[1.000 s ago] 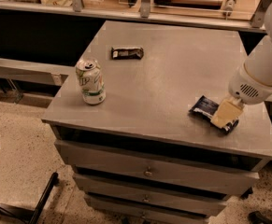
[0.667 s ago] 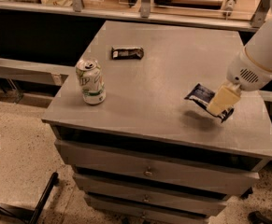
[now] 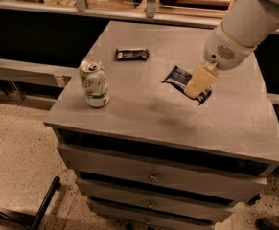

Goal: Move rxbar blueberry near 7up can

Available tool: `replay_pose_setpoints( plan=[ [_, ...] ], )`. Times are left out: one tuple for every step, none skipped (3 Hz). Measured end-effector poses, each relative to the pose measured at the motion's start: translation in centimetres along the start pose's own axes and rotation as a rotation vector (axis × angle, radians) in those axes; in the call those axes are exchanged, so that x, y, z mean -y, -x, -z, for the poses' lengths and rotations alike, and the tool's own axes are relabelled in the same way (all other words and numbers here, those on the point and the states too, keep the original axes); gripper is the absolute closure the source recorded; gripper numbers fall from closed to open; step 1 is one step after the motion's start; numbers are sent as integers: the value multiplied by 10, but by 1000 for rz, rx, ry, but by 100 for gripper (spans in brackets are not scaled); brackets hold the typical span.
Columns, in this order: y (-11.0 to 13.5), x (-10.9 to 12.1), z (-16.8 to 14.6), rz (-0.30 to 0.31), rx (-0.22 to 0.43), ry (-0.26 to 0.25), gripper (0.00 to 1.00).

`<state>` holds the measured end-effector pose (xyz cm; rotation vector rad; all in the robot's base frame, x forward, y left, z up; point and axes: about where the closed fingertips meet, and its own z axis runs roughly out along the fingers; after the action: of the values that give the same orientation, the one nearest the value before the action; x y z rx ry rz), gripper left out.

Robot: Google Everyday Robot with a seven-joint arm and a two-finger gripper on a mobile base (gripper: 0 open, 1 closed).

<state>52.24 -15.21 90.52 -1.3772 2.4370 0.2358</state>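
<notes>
Lifted and swung leftward, the gripper [image 3: 196, 87] has carried the rxbar blueberry [image 3: 177, 75] partway toward the 7up can [image 3: 94, 84].
The grey cabinet surface [image 3: 215, 123] bears the upright can. Well to the can's right, the jaws clamp the navy bar's far end and hold it tilted above the surface, probably so that it clears the top in transit. A smaller black bar wrapper [image 3: 132, 54] lies flat behind the can. The can shows a green logo; neither wrapper's print is legible.
</notes>
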Motion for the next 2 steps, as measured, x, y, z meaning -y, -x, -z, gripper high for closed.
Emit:
replay_pose_setpoints(
  plan=[
    [45, -19, -21, 76, 9, 42, 100],
    [77, -36, -49, 132, 6, 99, 82]
  ],
)
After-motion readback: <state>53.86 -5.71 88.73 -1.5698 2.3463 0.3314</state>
